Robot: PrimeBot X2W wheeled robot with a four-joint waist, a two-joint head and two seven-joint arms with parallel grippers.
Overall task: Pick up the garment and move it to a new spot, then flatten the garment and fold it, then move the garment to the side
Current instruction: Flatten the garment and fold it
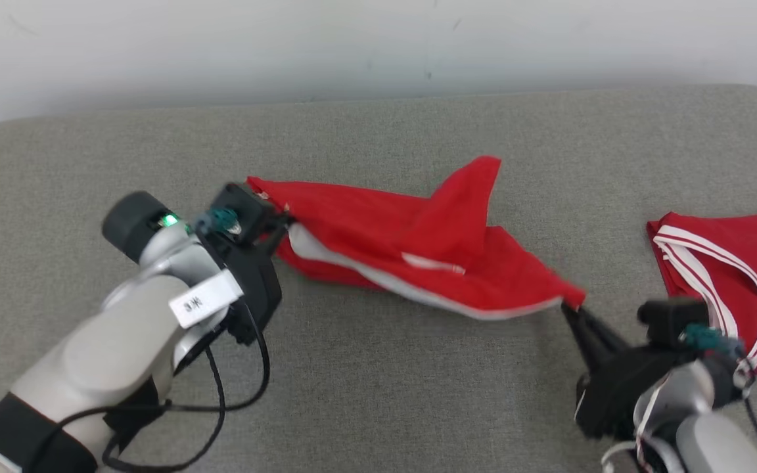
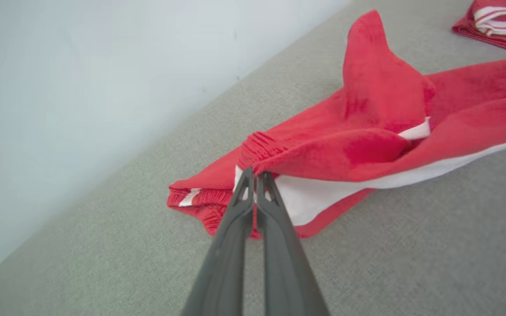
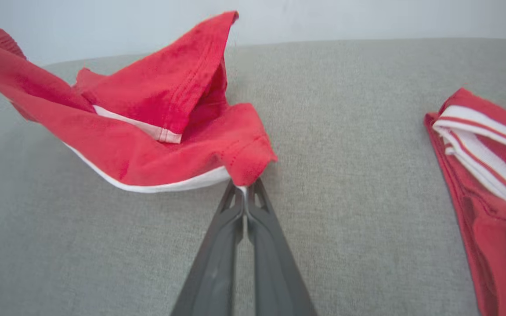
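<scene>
Left gripper (image 1: 282,222) is closed on the ribbed waistband end of the red shorts (image 1: 418,243), its two dark fingers (image 2: 235,210) pinched together on the cloth, and the right gripper (image 1: 572,307) is clamped on the opposite hem corner. The shorts are held between the two grips, stretched across the middle of the grey fabric surface (image 1: 378,394) and raised at both ends, while a crumpled leg flap (image 1: 470,190) is thrown up towards the pale wall (image 1: 378,46) (a white side trim (image 1: 378,279) is seen along the near edge). A red jersey (image 1: 733,276) with white striped edging lies apart at the robot's right. The step in hand is judged to be the pick-up and transfer, with both ends secured and flattening not yet done. For the next move an even lift by both arms is called for, with tension held along the cloth so that the folded-over leg can be shaken out, and the jersey must be avoided when the shorts are set down
</scene>
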